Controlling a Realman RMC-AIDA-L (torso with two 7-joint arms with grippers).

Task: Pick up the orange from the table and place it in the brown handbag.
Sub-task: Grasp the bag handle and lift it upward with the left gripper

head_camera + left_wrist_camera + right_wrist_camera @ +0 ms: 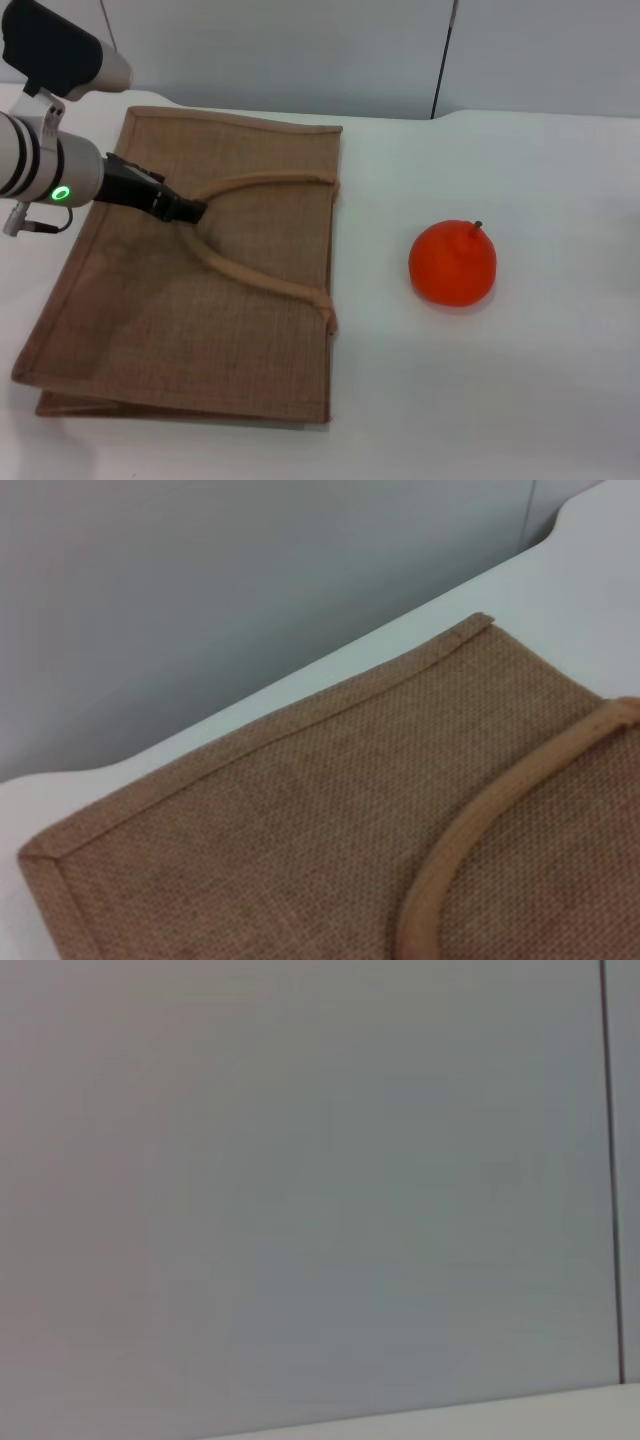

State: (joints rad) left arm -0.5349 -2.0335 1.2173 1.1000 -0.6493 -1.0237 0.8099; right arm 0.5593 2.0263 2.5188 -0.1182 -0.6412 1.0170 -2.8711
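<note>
Orange [453, 263] is seen in the head view resting on the white table [520, 400], well apart from the brown handbag [200, 320], which lies flat. The left gripper [190, 210] is placed at the bend of the bag's handle [260, 280]; whether it is clamped cannot be told. In the left wrist view, the handbag [300, 820] and its handle [450, 860] are shown, with the white table and the grey wall. In the right wrist view, a grey wall [300, 1180] is shown.

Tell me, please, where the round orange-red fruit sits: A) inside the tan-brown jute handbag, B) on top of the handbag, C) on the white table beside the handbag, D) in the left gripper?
C: the round orange-red fruit rests on the bare white table, apart from the flat-lying tan-brown jute handbag, while the left gripper is at the bag's handle.
</note>
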